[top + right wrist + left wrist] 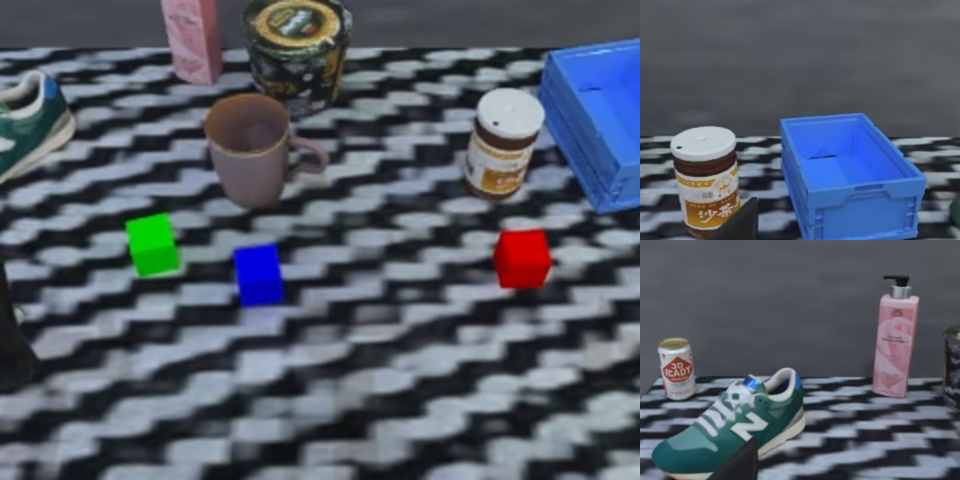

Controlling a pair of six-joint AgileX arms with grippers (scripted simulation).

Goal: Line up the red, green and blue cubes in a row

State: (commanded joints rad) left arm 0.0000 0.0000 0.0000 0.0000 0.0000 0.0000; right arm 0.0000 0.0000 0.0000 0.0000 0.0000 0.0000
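On the table's left, green cube (152,244) beside blue cube (258,273), red cube (522,257) well right, tools' state cannot tell.

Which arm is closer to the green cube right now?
Left. Part of the left arm shows at the table's left edge, a little below the green cube. The right arm is out of the top view, so farther off.

Little of my AgileX pair shows in these frames. Top view: a plain matte black body part of my left arm (12,335) sits at the table's left edge, with no markings, cables or screws discernible. Each wrist view shows only a dark, flat-faced wedge with a sharp angled edge: left gripper (737,465), right gripper (737,224).
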